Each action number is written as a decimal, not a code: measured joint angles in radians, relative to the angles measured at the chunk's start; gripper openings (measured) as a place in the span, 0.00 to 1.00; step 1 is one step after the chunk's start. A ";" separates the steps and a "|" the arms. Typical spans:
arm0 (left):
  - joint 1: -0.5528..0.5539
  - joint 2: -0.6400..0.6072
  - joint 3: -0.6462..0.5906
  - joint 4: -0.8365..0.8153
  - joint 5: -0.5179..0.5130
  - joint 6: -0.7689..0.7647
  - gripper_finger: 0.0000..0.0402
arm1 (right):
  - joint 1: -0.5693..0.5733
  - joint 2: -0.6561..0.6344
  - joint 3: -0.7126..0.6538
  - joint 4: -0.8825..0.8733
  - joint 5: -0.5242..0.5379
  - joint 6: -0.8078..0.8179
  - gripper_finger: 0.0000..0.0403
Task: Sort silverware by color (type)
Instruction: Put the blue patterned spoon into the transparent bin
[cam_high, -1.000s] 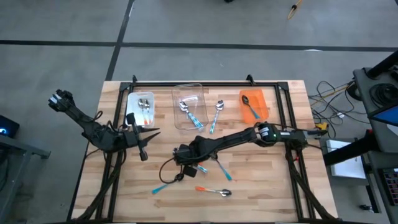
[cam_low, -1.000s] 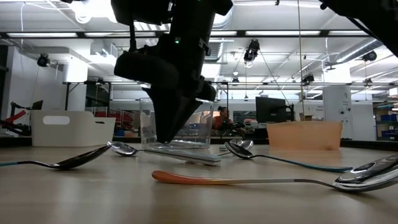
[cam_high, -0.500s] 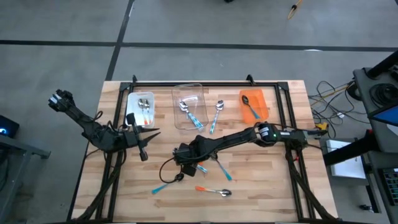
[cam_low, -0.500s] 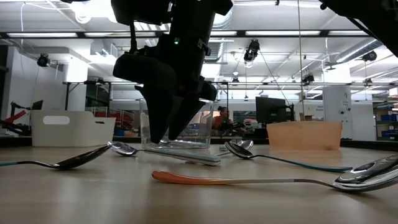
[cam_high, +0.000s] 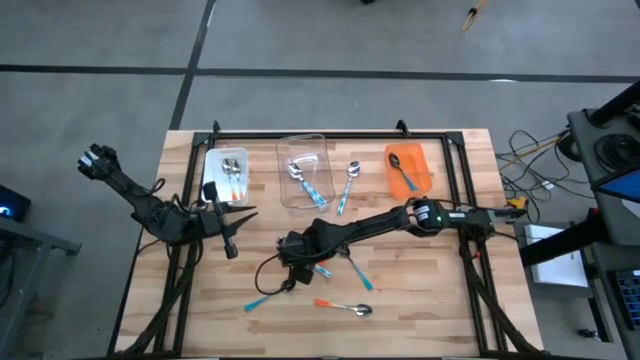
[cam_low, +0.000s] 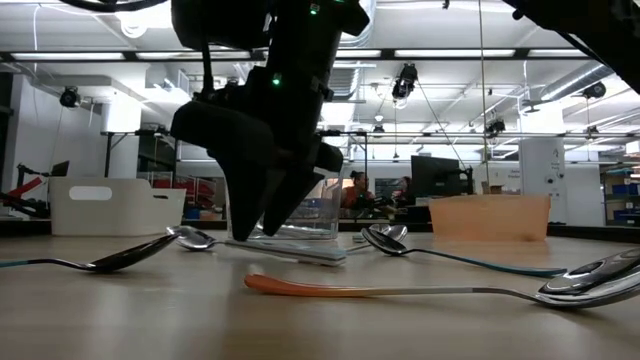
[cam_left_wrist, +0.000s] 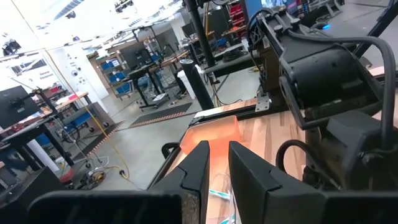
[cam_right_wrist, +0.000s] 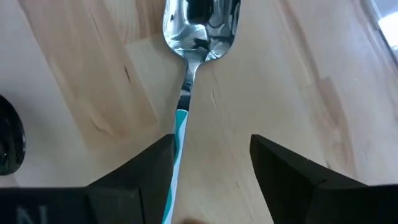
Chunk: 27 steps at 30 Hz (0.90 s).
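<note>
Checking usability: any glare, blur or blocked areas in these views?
Right wrist view: sharp, the spoon bowl mirrors bright light. Low view: the right gripper is a dark backlit silhouette hiding the clear bin. Left wrist view: near fingers soft.

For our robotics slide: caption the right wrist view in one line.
Open right gripper poised over a teal-handled spoon lying on the wooden table.

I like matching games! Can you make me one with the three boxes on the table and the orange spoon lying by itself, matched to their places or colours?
Things:
1. white box
2. clear box
3. orange box
4. orange-handled spoon

Places:
A. middle of the back row
B. near the table's front edge
C. back row, on the left arm's side
D. back row, on the right arm's side

Pairs: 1-C, 2-A, 3-D, 4-B
</note>
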<state>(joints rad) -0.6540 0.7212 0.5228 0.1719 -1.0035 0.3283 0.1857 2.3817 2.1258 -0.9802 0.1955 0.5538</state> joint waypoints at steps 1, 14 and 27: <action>0.000 0.000 0.000 0.001 0.000 0.000 0.11 | -0.001 0.000 0.000 0.000 0.000 0.000 0.50; 0.000 -0.001 0.000 0.000 0.000 0.003 0.11 | -0.003 -0.002 -0.002 0.000 0.000 -0.006 0.50; 0.000 -0.002 0.000 -0.001 0.000 0.003 0.11 | 0.002 -0.005 -0.004 0.060 0.005 -0.091 0.50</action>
<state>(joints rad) -0.6537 0.7190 0.5228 0.1709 -1.0031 0.3317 0.1876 2.3772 2.1216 -0.9203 0.2000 0.4627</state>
